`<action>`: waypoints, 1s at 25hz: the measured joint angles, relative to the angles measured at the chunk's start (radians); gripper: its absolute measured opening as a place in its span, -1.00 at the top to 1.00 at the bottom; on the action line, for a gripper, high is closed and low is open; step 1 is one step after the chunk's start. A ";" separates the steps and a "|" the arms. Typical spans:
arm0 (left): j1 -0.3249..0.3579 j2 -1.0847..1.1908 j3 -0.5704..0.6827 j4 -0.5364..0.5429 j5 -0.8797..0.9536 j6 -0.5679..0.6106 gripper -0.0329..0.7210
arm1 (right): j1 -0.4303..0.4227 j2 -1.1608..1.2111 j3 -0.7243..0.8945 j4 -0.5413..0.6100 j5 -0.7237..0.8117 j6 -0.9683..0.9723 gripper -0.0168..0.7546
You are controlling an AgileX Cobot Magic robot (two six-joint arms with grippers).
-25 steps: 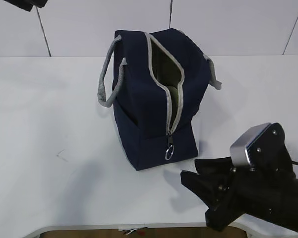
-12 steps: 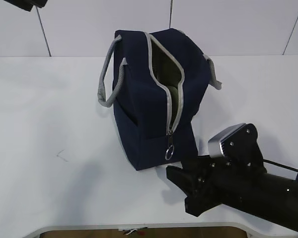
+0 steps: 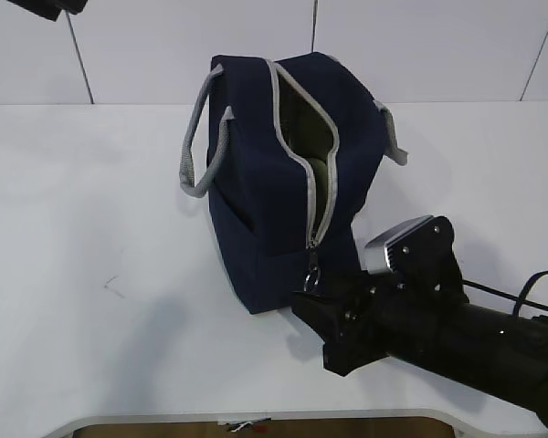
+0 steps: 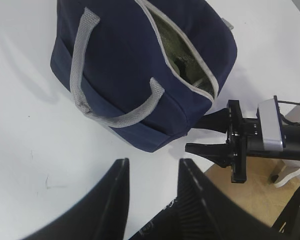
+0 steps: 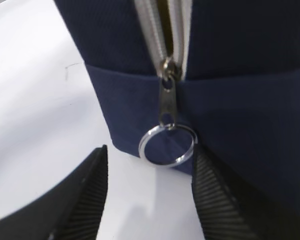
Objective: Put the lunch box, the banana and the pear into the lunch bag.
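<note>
Closing on ring pull (image 5: 168, 145): right gripper (image 5: 149, 187) jaws wide, empty, straddling it. Centre first. Left gripper (image 4: 152, 197) jaws parted, empty.

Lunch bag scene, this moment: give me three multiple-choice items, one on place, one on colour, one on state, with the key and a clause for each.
1. Where is the right gripper?
A. at the ring pull
B. above the handles
C. far off on the left of the table

2. What colour are the handles of the lunch bag?
A. red
B. grey
C. white

3. How is the zipper?
A. shut all along
B. torn off
C. open along the top

Key: 1 A, the wrist view shows the ring between the open fingers. 2 B, grey webbing against navy fabric. 3 C, the lining shows through the gap.
</note>
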 joint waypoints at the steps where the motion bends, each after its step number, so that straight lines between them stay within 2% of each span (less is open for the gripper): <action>1: 0.000 0.000 0.000 0.000 0.000 0.000 0.24 | 0.000 0.000 -0.004 0.000 0.000 -0.003 -0.17; 25: 0.000 -0.008 0.003 -0.003 0.003 -0.002 0.24 | 0.001 0.021 -0.042 -0.031 -0.006 -0.013 -0.17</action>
